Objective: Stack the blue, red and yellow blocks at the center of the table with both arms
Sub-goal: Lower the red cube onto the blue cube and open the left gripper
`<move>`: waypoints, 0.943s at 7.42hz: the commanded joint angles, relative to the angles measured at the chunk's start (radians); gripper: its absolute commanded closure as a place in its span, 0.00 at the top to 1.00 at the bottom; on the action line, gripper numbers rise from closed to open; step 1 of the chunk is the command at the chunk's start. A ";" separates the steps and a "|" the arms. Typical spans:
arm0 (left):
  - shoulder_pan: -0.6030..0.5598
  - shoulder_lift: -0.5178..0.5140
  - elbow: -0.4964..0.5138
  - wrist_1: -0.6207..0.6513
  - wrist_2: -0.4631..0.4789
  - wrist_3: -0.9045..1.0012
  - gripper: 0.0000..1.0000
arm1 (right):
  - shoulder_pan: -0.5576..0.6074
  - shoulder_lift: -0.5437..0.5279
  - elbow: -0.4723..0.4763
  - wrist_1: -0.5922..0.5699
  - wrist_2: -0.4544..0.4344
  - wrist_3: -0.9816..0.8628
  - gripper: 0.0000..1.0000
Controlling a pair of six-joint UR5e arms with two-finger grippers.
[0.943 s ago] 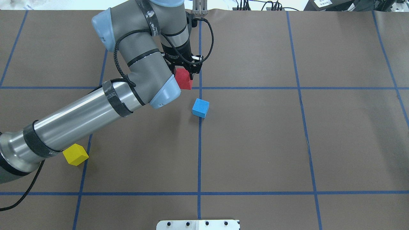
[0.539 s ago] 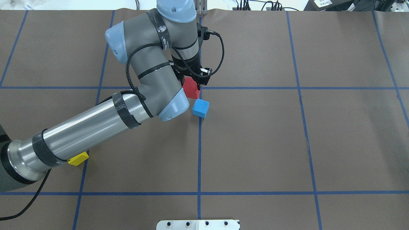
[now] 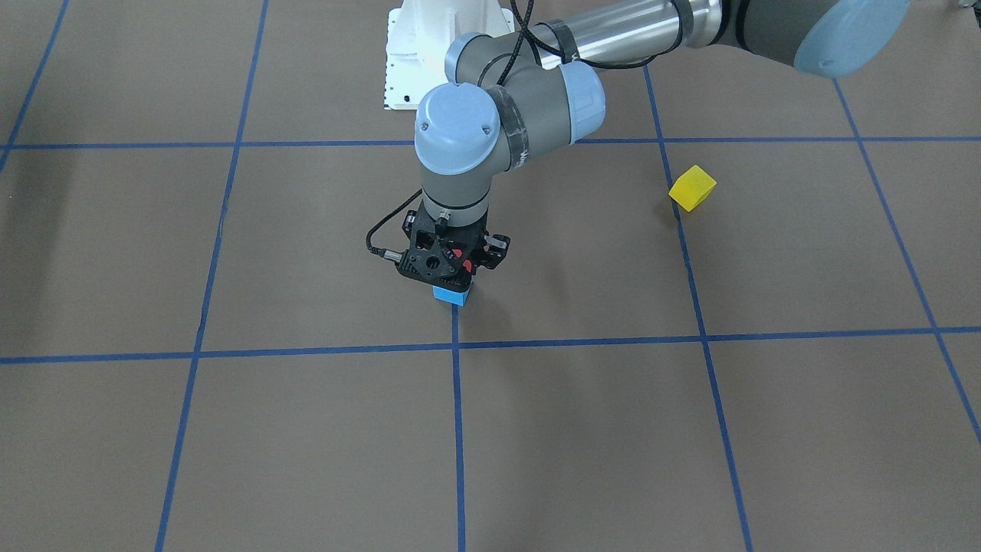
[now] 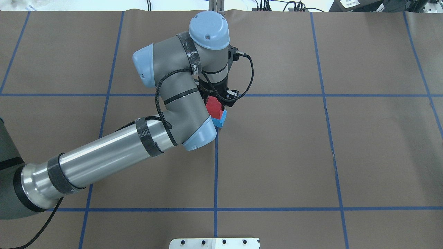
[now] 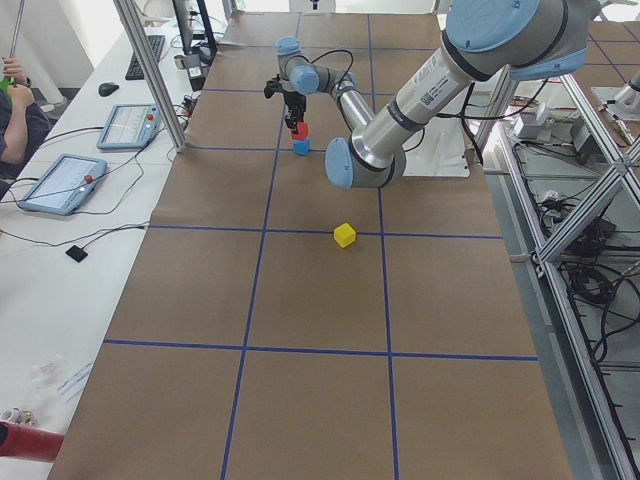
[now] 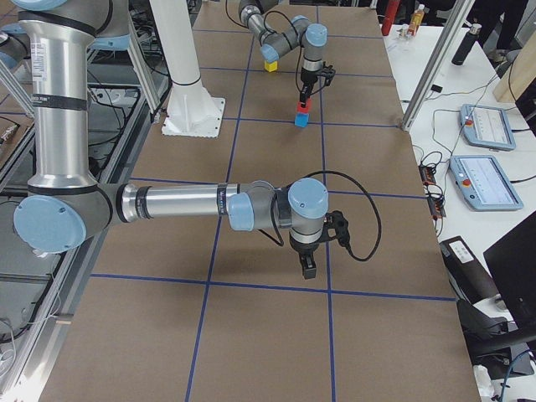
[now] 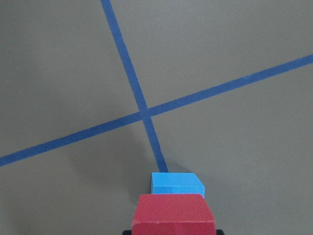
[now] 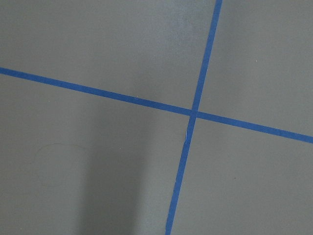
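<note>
While your left gripper (image 3: pixel 451 276) hangs over the small matte light-blue cube (image 3: pixel 451 296), the way to go is straight down.
Overhead, it is clamped on the small matte red cube (image 4: pixel 214 105), right above blue at the flat brown table's (image 4: pixel 277 155) middle. Wrist view: blue peeks out ahead. Right gripper (image 6: pixel 308 268): empty; open or closed, you cannot tell.

place: robot lab | cues: tape-gridded table (image 5: pixel 320 300) — aluminium frames (image 5: pixel 150 75), control tablets (image 5: pixel 58 182), cables (image 5: pixel 600 290)
</note>
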 commanded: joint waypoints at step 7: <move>0.007 -0.001 0.046 -0.064 0.018 -0.009 0.00 | 0.000 0.000 0.000 0.000 0.000 0.000 0.99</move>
